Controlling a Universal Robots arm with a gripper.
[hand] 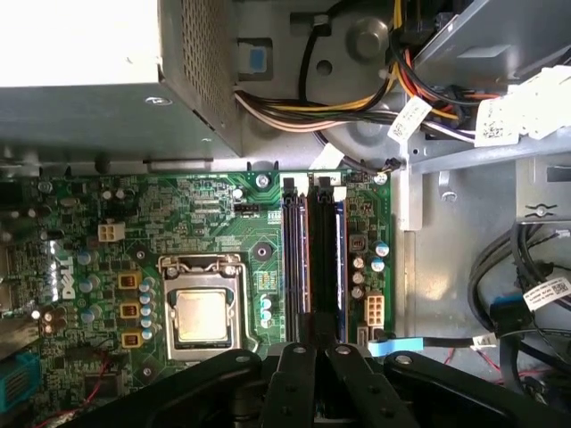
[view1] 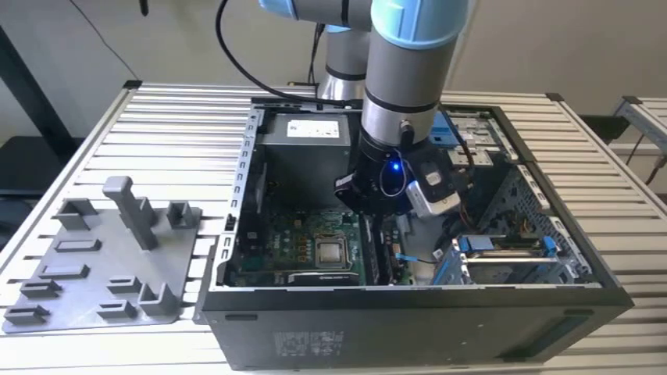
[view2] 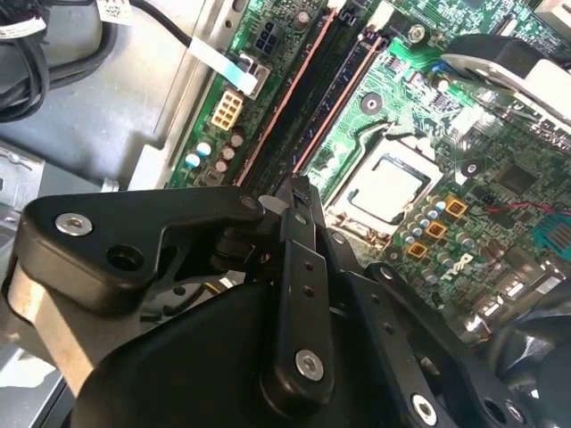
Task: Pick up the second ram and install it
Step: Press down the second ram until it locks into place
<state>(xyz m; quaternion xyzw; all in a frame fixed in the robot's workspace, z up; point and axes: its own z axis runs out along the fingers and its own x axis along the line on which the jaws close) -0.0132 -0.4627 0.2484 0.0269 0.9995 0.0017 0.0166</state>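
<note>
Gripper (hand: 312,357) down inside the open PC case (view1: 417,312), right over the RAM slots (hand: 297,259) of the green motherboard (hand: 134,214), just beside the CPU socket (hand: 201,312). Fingers (view2: 299,223) pressed close together, holding nothing. Stick standing upright in the slot farther from the CPU socket, running the length of it. Can't tell if fully seated. Grey power supply (hand: 89,107) sitting past the far end of the slots, bundle of cables (hand: 294,111) next to it.
</note>
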